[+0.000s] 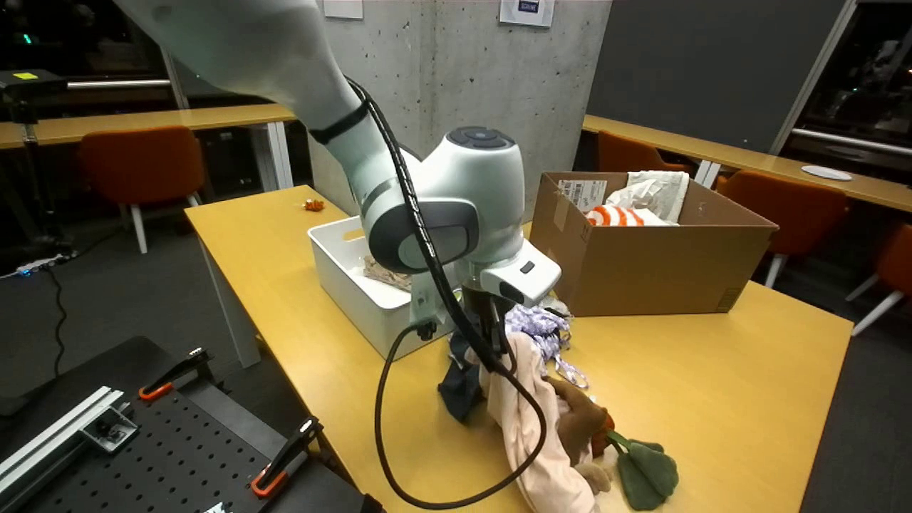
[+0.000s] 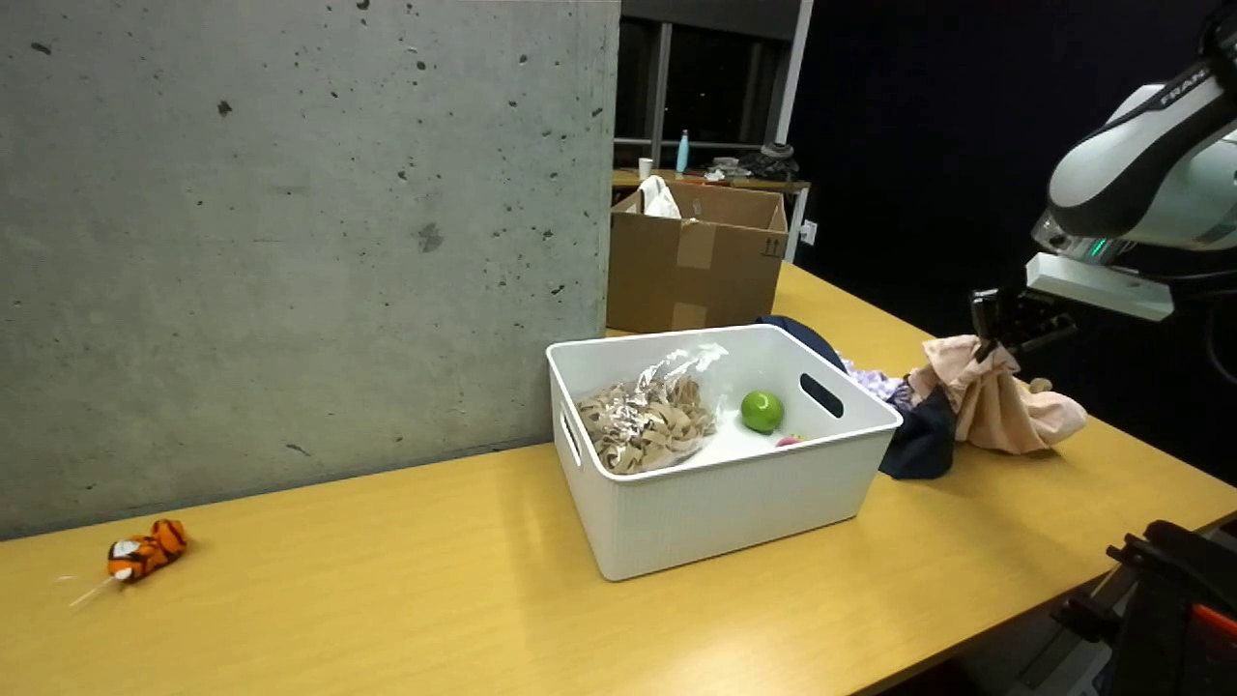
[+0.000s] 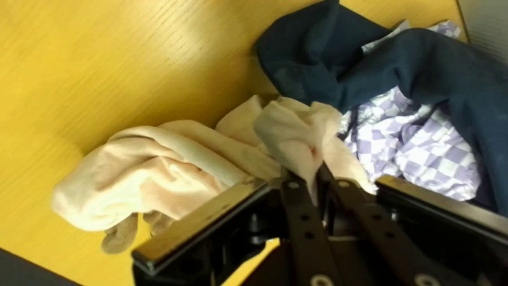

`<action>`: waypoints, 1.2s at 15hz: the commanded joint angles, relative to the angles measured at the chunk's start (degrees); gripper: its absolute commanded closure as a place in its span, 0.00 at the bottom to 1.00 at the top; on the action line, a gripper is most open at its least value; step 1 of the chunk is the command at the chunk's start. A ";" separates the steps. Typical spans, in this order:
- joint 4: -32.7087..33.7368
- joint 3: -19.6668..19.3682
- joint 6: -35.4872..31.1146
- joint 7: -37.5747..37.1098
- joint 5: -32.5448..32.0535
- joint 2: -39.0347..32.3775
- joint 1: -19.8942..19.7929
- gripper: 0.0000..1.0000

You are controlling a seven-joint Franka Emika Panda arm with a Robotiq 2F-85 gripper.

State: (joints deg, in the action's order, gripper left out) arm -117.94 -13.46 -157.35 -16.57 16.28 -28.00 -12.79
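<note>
Gripper (image 3: 315,174) jaws clamped on a bunched fold of the pale pink cloth (image 3: 222,159); the rest drapes to the yellow table (image 2: 387,580). Navy cloth (image 3: 428,67) and purple-checked cloth (image 3: 432,155) lie just beside it. White bin (image 2: 734,512) stands near, green fruit (image 2: 762,411) and bagged brown strips (image 2: 647,430) inside.

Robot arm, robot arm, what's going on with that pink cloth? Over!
Gripper pinching pink cloth. Gathered at the top, lower folds on table. Close beside: navy cloth, purple-checkered cloth.
</note>
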 commanded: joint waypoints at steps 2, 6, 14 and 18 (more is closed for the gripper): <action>-4.44 -3.39 0.68 -4.97 -5.64 7.91 4.21 0.97; -1.29 -3.11 1.96 -5.49 -6.05 5.59 2.39 0.97; 1.49 -6.63 2.56 -7.65 -6.30 -0.66 -0.24 0.97; 3.04 -10.12 2.65 -8.86 -7.23 -3.29 -1.32 0.97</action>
State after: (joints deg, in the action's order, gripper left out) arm -117.48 -21.29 -156.39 -23.59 10.56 -29.41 -13.54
